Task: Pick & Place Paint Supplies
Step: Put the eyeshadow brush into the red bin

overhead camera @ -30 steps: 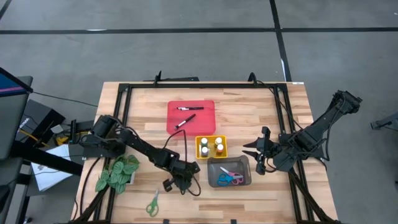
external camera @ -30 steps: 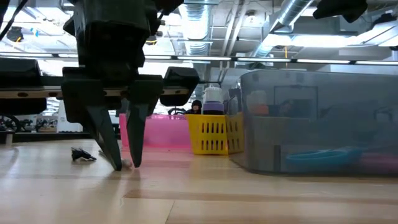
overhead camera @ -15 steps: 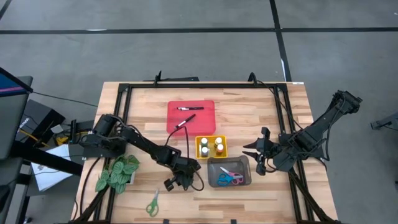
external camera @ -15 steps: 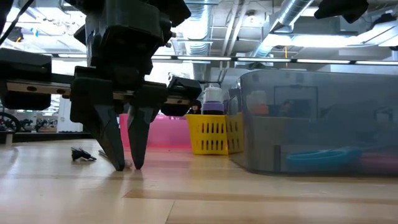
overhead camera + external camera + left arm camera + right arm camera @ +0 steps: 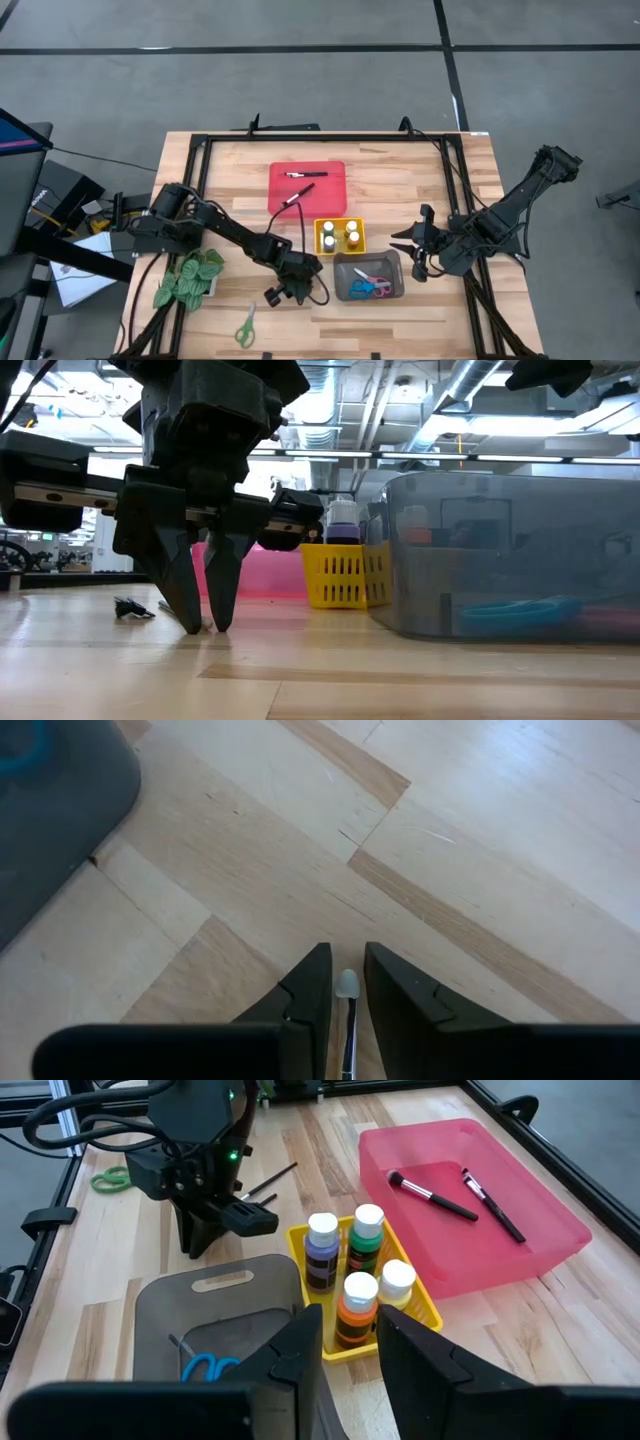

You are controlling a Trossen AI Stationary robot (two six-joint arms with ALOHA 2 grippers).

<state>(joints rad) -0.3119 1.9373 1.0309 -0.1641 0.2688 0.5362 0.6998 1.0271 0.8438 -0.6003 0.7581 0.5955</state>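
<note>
The left gripper (image 5: 205,625) stood slightly parted around a paintbrush (image 5: 347,1010) (handle hidden), tips at the table (image 5: 420,320); the right gripper (image 5: 405,248) waited slightly parted.

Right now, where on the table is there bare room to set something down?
Bare wood lies right of the red tray, and at the front edge below the grey tray. Crowded: the trays in the middle and the left end effector.

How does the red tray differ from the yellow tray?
The red tray is wider and shallower than the yellow tray. The red tray holds two paintbrushes lying flat; the yellow tray holds paint bottles standing upright. Both sit on the wooden table.
</note>
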